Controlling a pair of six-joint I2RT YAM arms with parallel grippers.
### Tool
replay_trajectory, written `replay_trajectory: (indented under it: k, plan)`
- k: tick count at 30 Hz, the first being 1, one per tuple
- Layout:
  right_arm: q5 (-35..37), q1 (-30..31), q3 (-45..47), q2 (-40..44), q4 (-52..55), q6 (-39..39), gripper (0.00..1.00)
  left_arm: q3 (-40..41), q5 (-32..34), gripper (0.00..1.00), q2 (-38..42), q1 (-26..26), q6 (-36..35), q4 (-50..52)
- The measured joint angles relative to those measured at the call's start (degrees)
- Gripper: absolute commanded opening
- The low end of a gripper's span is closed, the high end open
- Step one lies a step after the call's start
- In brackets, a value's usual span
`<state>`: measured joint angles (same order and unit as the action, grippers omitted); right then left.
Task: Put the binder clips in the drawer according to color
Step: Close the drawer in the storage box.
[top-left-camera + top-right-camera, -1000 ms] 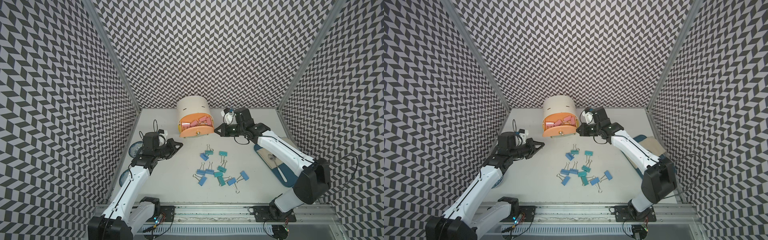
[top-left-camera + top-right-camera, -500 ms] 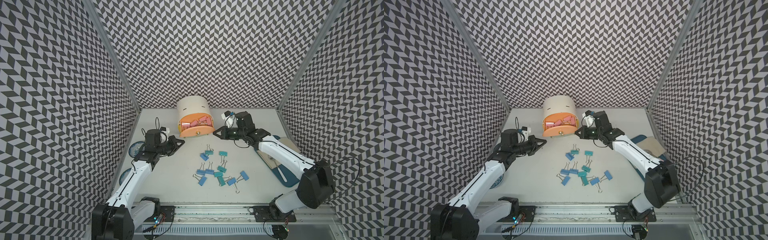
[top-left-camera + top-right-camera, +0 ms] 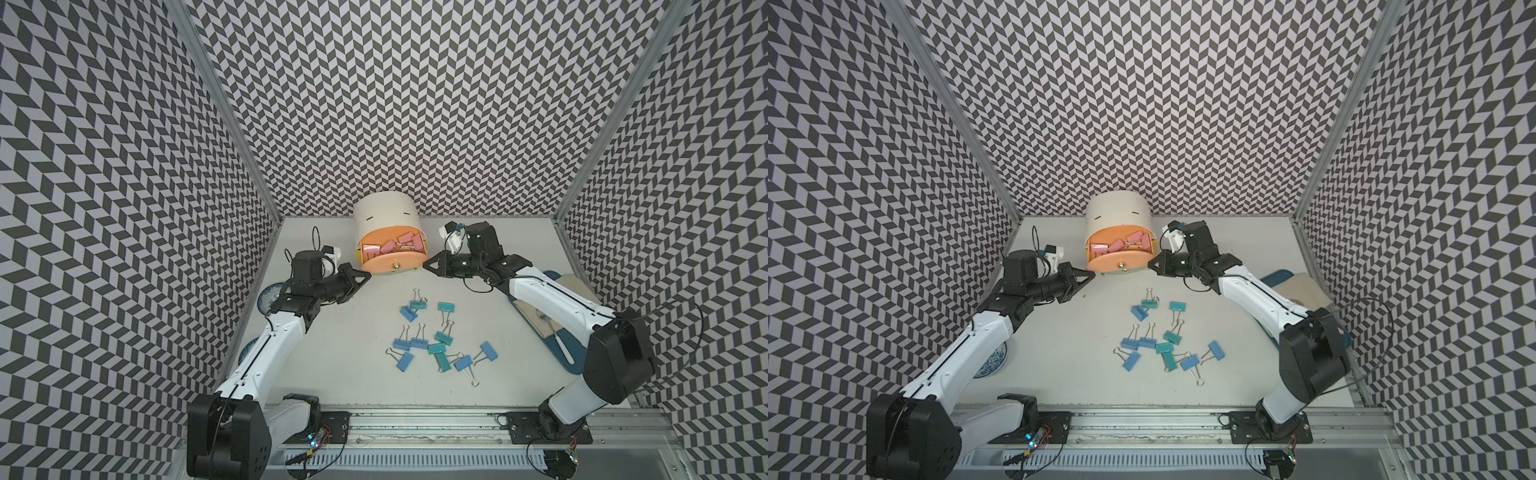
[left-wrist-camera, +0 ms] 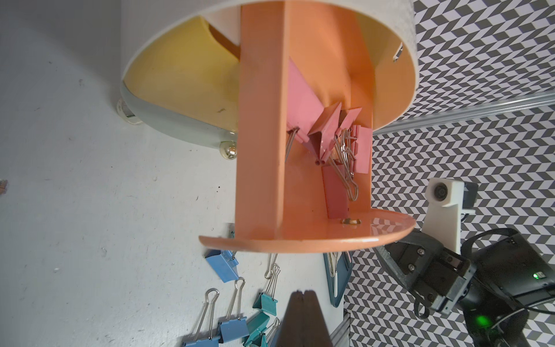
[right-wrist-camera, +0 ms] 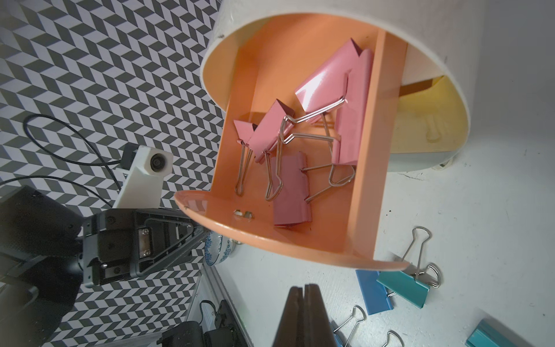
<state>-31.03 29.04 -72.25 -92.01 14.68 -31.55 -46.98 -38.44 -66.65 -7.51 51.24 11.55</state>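
The drawer unit (image 3: 388,214), white and round-topped, stands at the back of the table with its peach drawer (image 3: 390,266) pulled out. Several pink binder clips (image 3: 395,247) (image 5: 291,192) (image 4: 327,132) lie inside it. Blue and teal binder clips (image 3: 432,340) (image 3: 1163,340) are scattered on the table in front. My left gripper (image 3: 368,275) (image 4: 303,293) is shut and empty, its tip at the left end of the peach front. My right gripper (image 3: 424,265) (image 5: 304,287) is shut and empty at the right end of that front.
A blue tray (image 3: 561,353) with a cloth on it lies under my right arm. Two blue-patterned dishes (image 3: 268,293) (image 3: 994,361) sit along the left wall. The yellow drawer (image 4: 186,75) and the pale grey one (image 4: 168,126) below are closed.
My left gripper has moved forward and up to the left end of the peach front. My right gripper has shifted a little left toward its right end. The clips have not moved.
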Motion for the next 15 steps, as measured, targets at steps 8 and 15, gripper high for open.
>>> replay_trajectory:
  k: [8,15]
  plan:
    - [-0.7,0.0,-2.5,-1.7,0.0,0.0,0.0,-1.9,-0.3,0.0,-2.0,0.0,-0.2,-0.4]
    - [-1.5,0.0,-3.5,-2.9,0.3,0.1,0.0,-2.6,-0.5,0.0,-3.0,0.0,-0.4,-0.8]
